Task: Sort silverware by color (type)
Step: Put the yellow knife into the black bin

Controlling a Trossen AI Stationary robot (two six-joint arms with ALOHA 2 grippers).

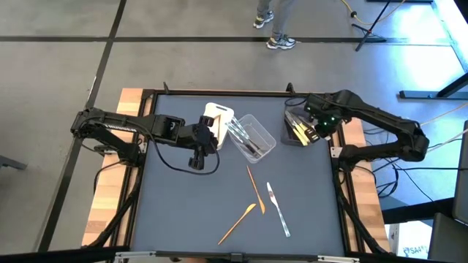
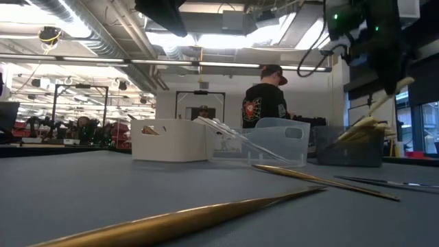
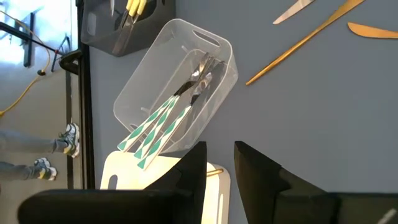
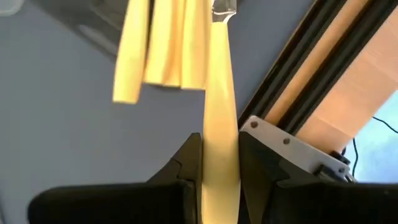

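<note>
While our right claw (image 4: pixel 219 155) is clamped on a yellow utensil (image 4: pixel 220 106) over the dark grey tub (image 1: pixel 296 130) at the counter's (image 1: pixel 183 212) far right corner, our left claw (image 3: pixel 219 163) hovers with fingers apart and empty above the white tub (image 1: pixel 217 117). Silver pieces (image 1: pixel 241 136) with green-and-white handles lie in the clear tub (image 1: pixel 257 146); two tan pieces (image 1: pixel 252 187) and one silver knife (image 1: pixel 277 210) lie loose on the counter.

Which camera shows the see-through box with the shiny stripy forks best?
The left wrist view: the clear tub is left of centre and its silverware shows plainly. The high view shows the tub small from above. The low view shows its side. The right wrist view misses it.
</note>
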